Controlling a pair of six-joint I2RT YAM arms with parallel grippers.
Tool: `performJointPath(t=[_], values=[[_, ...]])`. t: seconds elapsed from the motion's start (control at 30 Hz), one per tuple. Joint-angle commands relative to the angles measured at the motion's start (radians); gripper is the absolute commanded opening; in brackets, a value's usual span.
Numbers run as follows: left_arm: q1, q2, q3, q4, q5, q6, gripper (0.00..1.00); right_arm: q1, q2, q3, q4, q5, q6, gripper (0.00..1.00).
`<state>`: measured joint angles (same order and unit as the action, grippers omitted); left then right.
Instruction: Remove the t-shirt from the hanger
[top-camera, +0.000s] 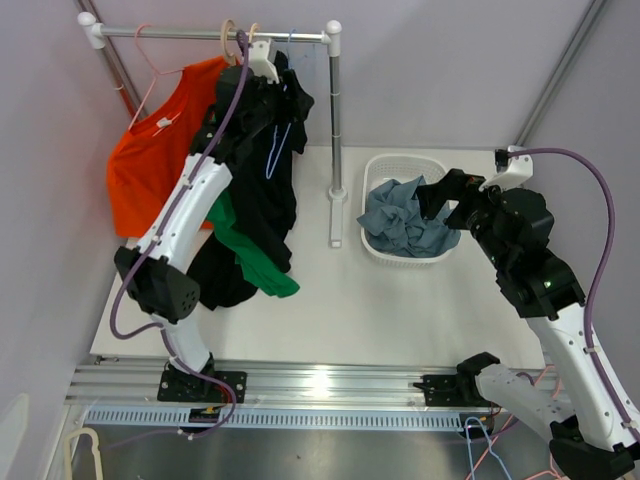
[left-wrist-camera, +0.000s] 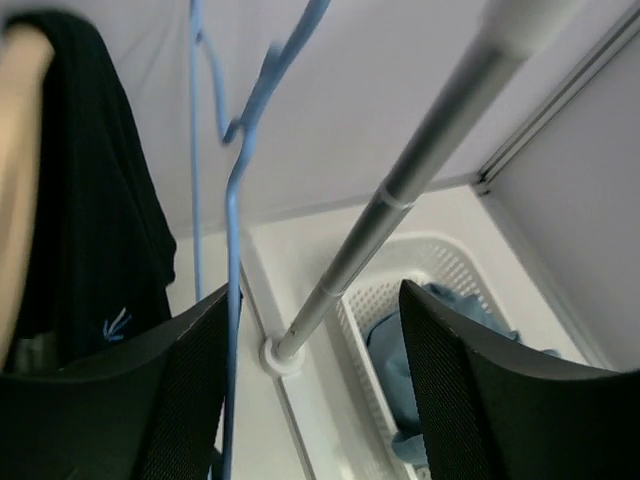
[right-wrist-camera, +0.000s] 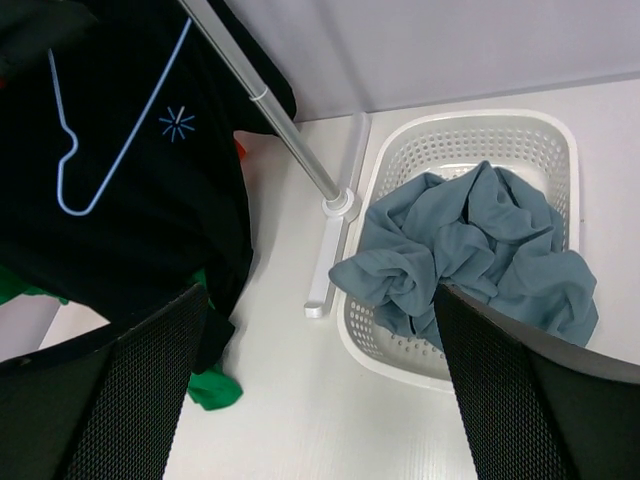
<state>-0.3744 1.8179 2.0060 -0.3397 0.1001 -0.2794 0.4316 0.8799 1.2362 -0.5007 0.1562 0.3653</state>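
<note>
A black t-shirt (top-camera: 262, 160) hangs from the rack rail (top-camera: 200, 33), with a thin blue hanger (top-camera: 281, 135) in front of it. My left gripper (top-camera: 258, 62) is up at the rail beside the black shirt, and it is open. In the left wrist view the blue hanger (left-wrist-camera: 236, 190) runs down past the inner edge of my left finger (left-wrist-camera: 185, 400); the black shirt (left-wrist-camera: 95, 220) is to its left. My right gripper (top-camera: 447, 196) is open and empty over the basket. The right wrist view shows the black shirt (right-wrist-camera: 150, 200) and the blue hanger (right-wrist-camera: 110, 160).
An orange t-shirt (top-camera: 150, 160) on a pink hanger hangs at the rack's left. A green shirt (top-camera: 255, 260) hangs under the black ones. A white basket (top-camera: 385, 165) holds a grey-blue shirt (top-camera: 405, 225). The rack's upright pole (top-camera: 335, 130) stands between the shirts and the basket.
</note>
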Motion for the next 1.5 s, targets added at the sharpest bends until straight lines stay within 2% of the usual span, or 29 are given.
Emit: performJointPath(t=[0.0, 0.1, 0.2, 0.37, 0.43, 0.47, 0.53, 0.8, 1.2, 1.23, 1.3, 1.4, 1.43, 1.47], values=[[0.002, -0.158, 0.045, 0.090, 0.030, -0.011, 0.69, 0.013, 0.002, 0.012, 0.001, 0.006, 0.004, 0.99], [0.002, -0.158, 0.143, -0.033, 0.020, 0.009, 0.70, 0.018, 0.002, 0.011, -0.018, 0.023, 0.000, 1.00], [0.002, -0.163, 0.189, -0.082, -0.016, 0.020, 0.69, 0.018, -0.004, -0.001, -0.021, 0.026, 0.000, 1.00], [0.003, -0.132, 0.232, -0.139, -0.163, 0.068, 0.69, 0.018, -0.009, -0.007, -0.016, 0.014, 0.001, 1.00], [0.005, -0.073, 0.345, -0.209, -0.194, 0.081, 0.69, 0.018, -0.007, -0.007, -0.013, 0.020, -0.003, 0.99], [0.006, -0.007, 0.467, -0.278, -0.213, 0.097, 0.68, 0.018, -0.006, -0.006, -0.015, 0.023, -0.005, 1.00], [0.012, 0.035, 0.508, -0.314, -0.227, 0.106, 0.68, 0.018, -0.005, -0.004, -0.018, 0.025, -0.008, 1.00], [0.040, 0.083, 0.455, -0.315, -0.281, 0.120, 0.72, 0.018, -0.007, 0.005, -0.022, 0.026, -0.017, 0.99], [0.088, 0.141, 0.458, -0.298, -0.275, 0.117, 0.69, 0.015, -0.013, -0.001, -0.021, 0.025, -0.017, 0.99], [0.089, 0.141, 0.456, -0.298, -0.269, 0.117, 0.58, 0.018, -0.012, -0.003, -0.021, 0.022, -0.017, 1.00], [0.089, 0.143, 0.456, -0.292, -0.255, 0.117, 0.47, 0.016, -0.012, -0.004, -0.018, 0.022, -0.017, 0.99], [0.091, 0.147, 0.461, -0.285, -0.231, 0.121, 0.24, 0.016, -0.012, -0.006, -0.018, 0.022, -0.017, 0.99], [0.091, 0.149, 0.464, -0.285, -0.224, 0.126, 0.21, 0.016, -0.013, -0.006, -0.019, 0.023, -0.017, 1.00], [0.091, 0.152, 0.470, -0.286, -0.221, 0.125, 0.23, 0.016, -0.013, -0.006, -0.022, 0.025, -0.017, 0.99]])
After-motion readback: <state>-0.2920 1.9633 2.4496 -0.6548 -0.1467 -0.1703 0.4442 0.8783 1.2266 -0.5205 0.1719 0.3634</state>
